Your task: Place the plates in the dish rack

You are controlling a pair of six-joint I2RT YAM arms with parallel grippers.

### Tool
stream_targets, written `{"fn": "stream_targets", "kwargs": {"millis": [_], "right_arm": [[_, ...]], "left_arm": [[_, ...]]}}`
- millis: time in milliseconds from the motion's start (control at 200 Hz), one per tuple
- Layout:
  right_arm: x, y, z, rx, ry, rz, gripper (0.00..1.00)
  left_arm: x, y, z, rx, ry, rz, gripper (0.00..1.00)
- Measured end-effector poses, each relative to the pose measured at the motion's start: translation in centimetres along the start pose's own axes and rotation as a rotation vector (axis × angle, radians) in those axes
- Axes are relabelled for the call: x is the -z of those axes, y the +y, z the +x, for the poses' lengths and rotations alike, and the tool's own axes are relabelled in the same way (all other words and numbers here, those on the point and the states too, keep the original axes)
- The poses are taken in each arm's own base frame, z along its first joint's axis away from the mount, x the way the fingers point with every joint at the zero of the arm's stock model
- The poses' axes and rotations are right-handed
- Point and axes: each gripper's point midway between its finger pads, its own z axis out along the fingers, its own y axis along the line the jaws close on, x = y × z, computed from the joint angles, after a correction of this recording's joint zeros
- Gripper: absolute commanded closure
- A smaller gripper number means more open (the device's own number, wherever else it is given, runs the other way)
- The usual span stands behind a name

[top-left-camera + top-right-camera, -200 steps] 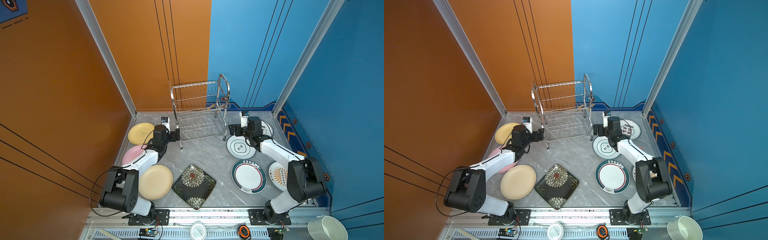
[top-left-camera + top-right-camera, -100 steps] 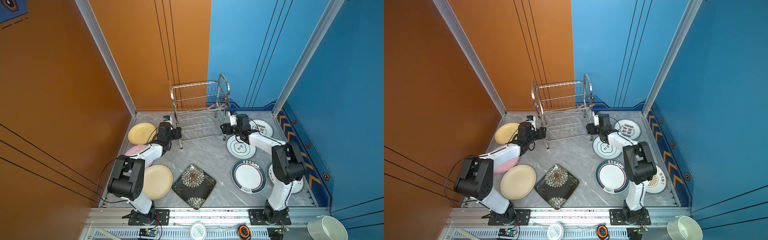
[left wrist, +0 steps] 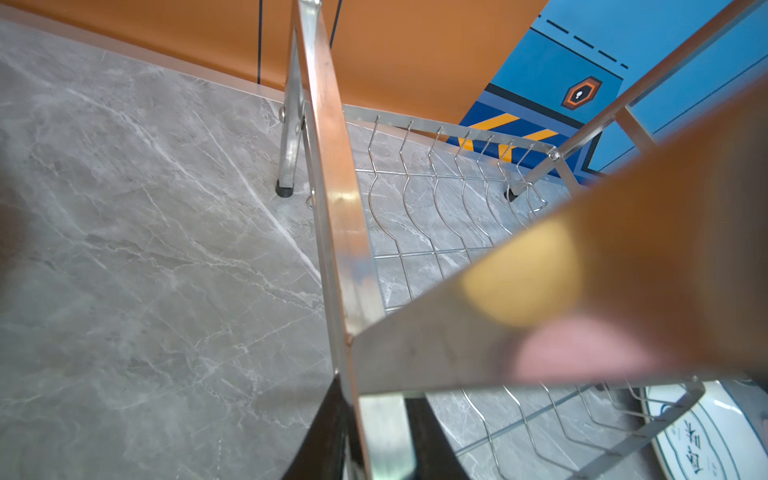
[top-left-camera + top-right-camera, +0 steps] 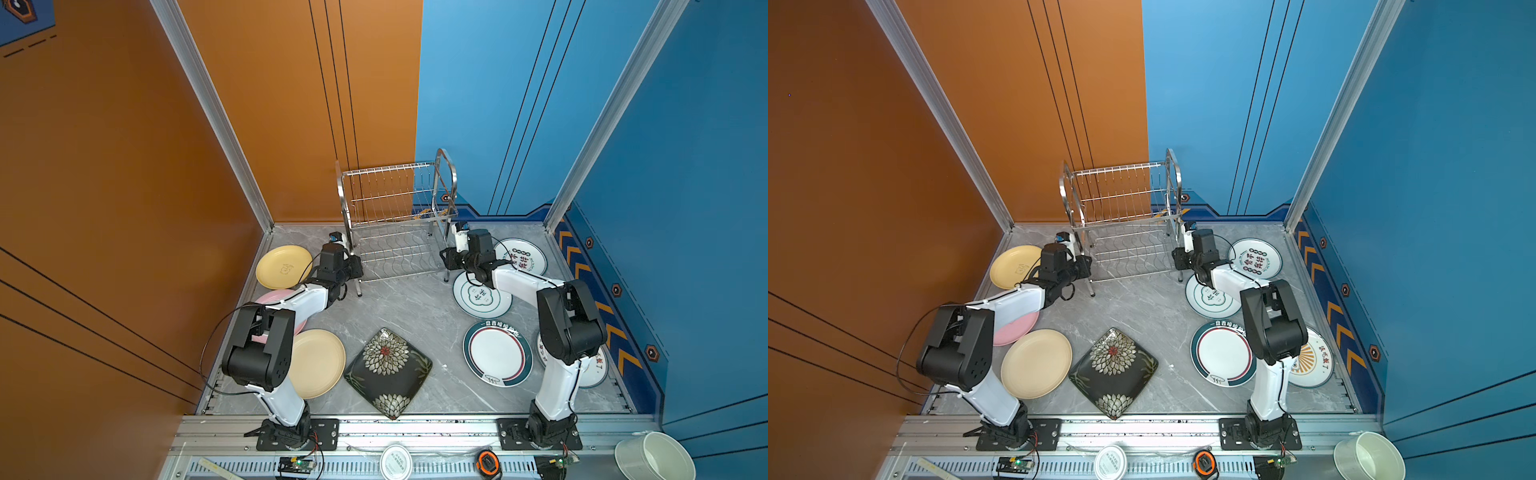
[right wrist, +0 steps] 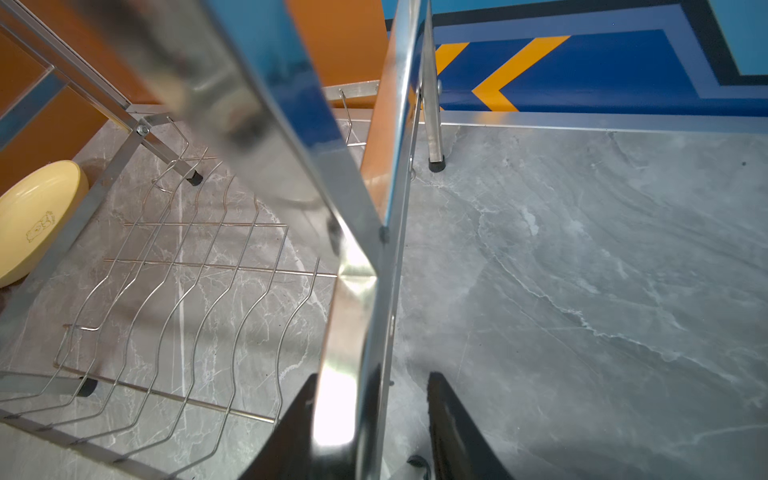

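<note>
Grey table (image 4: 415,307). Eight plates (image 4: 498,359) flat on it, black plate (image 4: 388,372) nearest. Beyond, left gripper (image 4: 357,267) clamped on rack (image 4: 395,216) front leg; right gripper (image 4: 445,259) straddles opposite leg, jaws apart, one finger (image 5: 457,436) clear. Rack stands at back.

Both arms are lying low and stretched out from their bases, forearms nearly level, wrists pointing inward toward each other. The left arm (image 4: 299,297) is angling to the right in both top views, and the left gripper (image 4: 356,266) is sitting at the near left leg of the dish rack (image 4: 392,221). In the left wrist view its black fingers (image 3: 320,436) are pressing on both sides of that leg. The right arm (image 4: 519,282) is angling to the left, with the right gripper (image 4: 444,259) sitting at the near right leg. In the right wrist view one finger is touching the leg, and the other is standing apart from it.
</note>
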Motion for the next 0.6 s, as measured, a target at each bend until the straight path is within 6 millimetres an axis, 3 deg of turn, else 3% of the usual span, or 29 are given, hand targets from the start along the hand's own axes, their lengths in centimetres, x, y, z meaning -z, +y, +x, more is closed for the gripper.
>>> {"fn": "stream_targets", "kwargs": {"millis": [110,285,601], "right_arm": [[-0.2,0.3,0.2,0.001,0.006,-0.008,0.72],[-0.3,1.2,0.5,0.008,0.011,-0.022,0.79],[0.1,3.6,1.5,0.08,0.008,-0.066,0.85]], "left_arm": [[0.0,0.3,-0.1,0.018,-0.007,-0.012,0.9],[0.4,0.6,0.0,0.019,-0.021,-0.011,0.92],[4.6,1.9,2.2,0.056,-0.03,-0.048,0.93]]}}
